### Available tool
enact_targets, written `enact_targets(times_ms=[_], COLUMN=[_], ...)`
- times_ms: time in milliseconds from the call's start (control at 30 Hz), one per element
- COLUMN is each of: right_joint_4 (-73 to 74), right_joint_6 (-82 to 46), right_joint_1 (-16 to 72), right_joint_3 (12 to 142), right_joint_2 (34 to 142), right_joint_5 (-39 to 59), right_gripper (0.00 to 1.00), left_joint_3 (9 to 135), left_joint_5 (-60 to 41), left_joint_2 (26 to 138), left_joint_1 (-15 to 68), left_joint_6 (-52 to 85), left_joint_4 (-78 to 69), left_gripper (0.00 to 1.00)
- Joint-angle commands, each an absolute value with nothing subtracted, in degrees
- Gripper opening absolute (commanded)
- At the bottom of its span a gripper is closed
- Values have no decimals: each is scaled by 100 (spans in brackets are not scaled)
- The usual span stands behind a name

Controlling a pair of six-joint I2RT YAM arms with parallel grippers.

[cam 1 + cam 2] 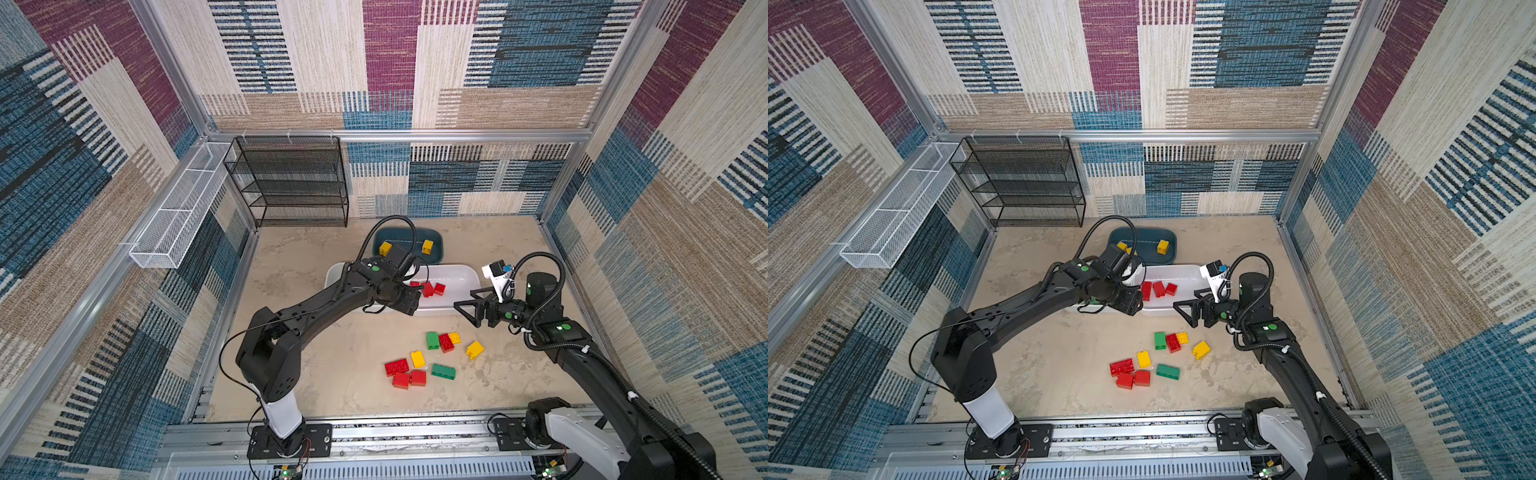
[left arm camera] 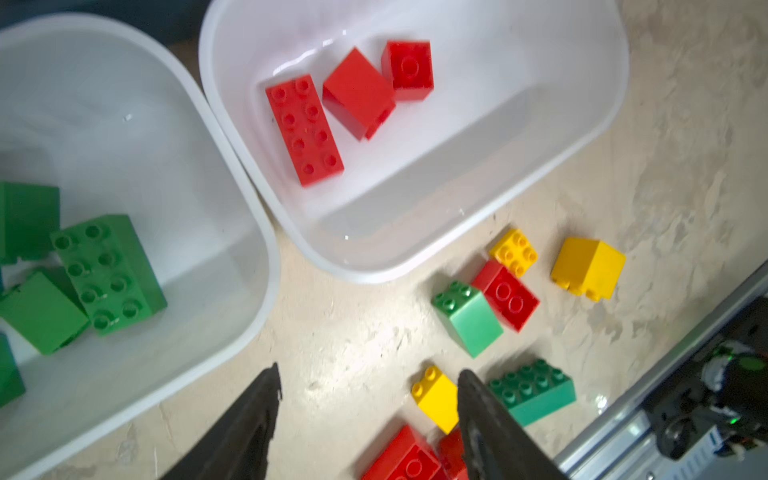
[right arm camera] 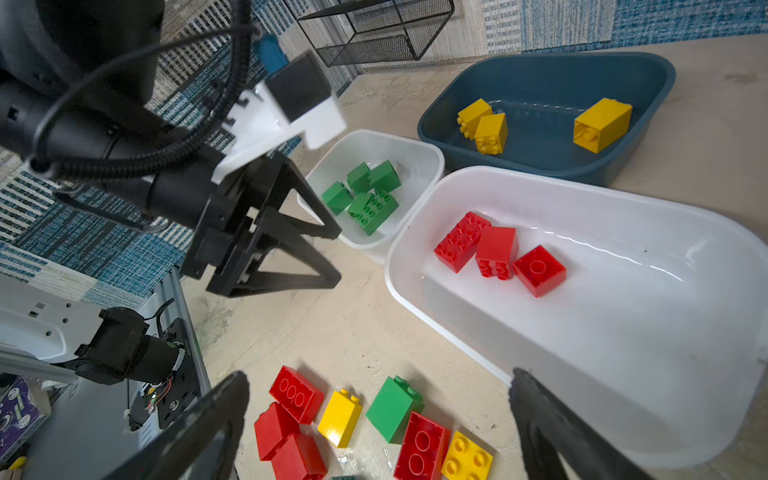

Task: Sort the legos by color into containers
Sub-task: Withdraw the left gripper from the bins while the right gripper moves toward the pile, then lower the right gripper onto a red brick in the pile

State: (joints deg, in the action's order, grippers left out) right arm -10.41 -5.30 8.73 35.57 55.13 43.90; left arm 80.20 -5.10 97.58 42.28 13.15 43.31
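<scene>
We see three red bricks [image 2: 305,129] in one white tub [image 2: 519,124], green bricks [image 2: 110,274] in the second white tub [image 2: 124,124], three yellow bricks [image 3: 602,124] in the blue tub [image 3: 540,79], and nine loose bricks [image 1: 417,358] mixed on the table [image 1: 316,374]. Our left gripper [image 2: 369,370] hangs close to both white tubs, jaws apart and empty. Our right gripper [image 3: 380,374] is spread wide, holding nothing.

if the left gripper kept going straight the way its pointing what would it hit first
Probably the bare table: the left gripper is open and empty. The rim of the white tub holding red bricks lies just beyond, so, depth being unclear, it might catch that instead.
</scene>
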Motion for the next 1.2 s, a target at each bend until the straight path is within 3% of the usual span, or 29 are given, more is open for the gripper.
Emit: enact_targets(times_ms=[0, 200, 433, 467, 500, 767, 1167], right_joint_4=[-880, -912, -1121, -1148, -1192, -1747, -1818], right_joint_6=[-578, -572, -415, -370, -293, 995, 2526], right_joint_1=[888, 1090, 1855, 1977, 2110, 3309, 4755], right_joint_3=[3550, 3545, 3673, 3689, 3713, 4173, 4713], right_joint_2=[5539, 5547, 5676, 5704, 5740, 6434, 8190], right_joint_5=[4507, 4506, 4185, 4149, 4064, 3243, 2141], right_gripper=[99, 99, 99, 100, 100, 99, 93], left_joint_3=[7567, 6839, 6176, 6047, 5922, 5406, 5291], left_joint_5=[-519, -624, -1138, -1231, -1333, -2096, -2816], left_joint_2=[9363, 8566, 7642, 7483, 7340, 6547, 6372], left_joint_1=[4227, 4214, 3940, 3840, 3735, 3010, 2025], left_joint_6=[967, 906, 559, 572, 579, 475, 205], left_joint_4=[4668, 4669, 4562, 4488, 4420, 4196, 4200], left_gripper=[69, 70, 84, 87, 99, 100, 100])
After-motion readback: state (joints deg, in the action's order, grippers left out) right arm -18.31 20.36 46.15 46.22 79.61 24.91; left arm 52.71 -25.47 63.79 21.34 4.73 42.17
